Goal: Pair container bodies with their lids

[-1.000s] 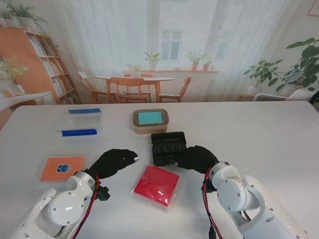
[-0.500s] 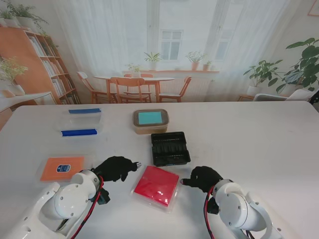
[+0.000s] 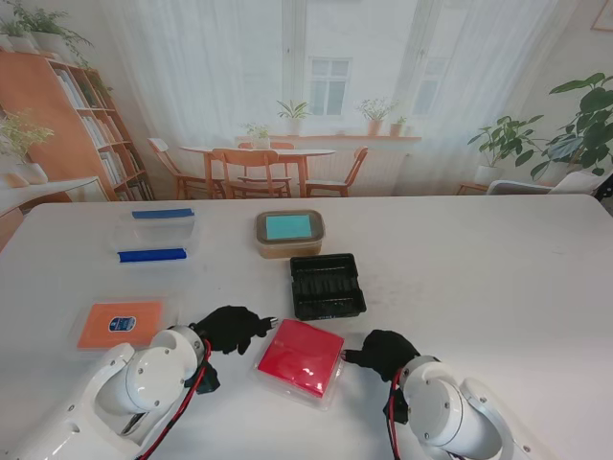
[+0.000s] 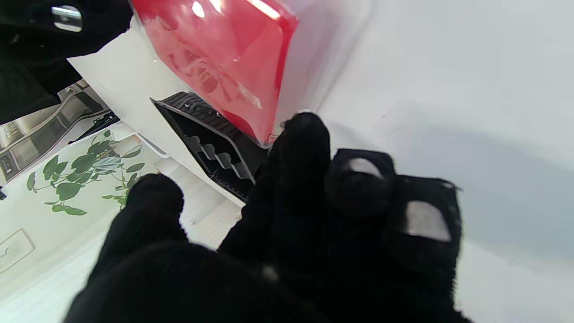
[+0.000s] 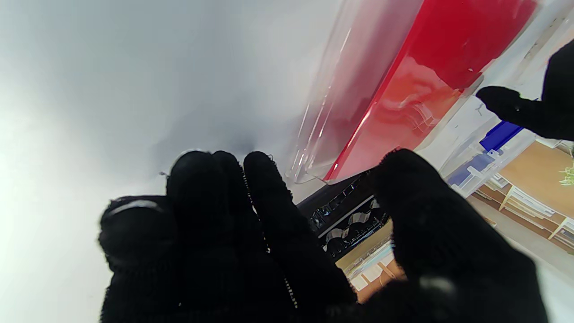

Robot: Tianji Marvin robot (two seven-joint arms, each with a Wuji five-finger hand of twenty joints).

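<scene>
Two hands flank the red lid (image 3: pixel 301 356), bottom centre of the stand frame. My left hand (image 3: pixel 230 327) sits at its left corner, fingers loosely curled; the wrist view has one fingertip (image 4: pixel 299 134) right at the clear rim, and I cannot tell whether it touches. It holds nothing. My right hand (image 3: pixel 382 352) is at the lid's right edge, thumb (image 5: pixel 406 179) apart from the other fingers, also empty; the rim shows just past the fingertips in that wrist view.

The red lid lies flat on the white table (image 3: pixel 498 268), turned slightly in the frame. The black tray (image 3: pixel 327 285) sits just farther from me than the lid, centre of the frame, apart from both hands. The tan container with teal lid (image 3: pixel 289 232) is above it in the frame, upper centre. The clear box with blue clips (image 3: pixel 153 235) is upper left. The orange lid (image 3: pixel 120 324) lies flat at lower left, near my left arm (image 3: pixel 144 383) but clear of the hand.
</scene>
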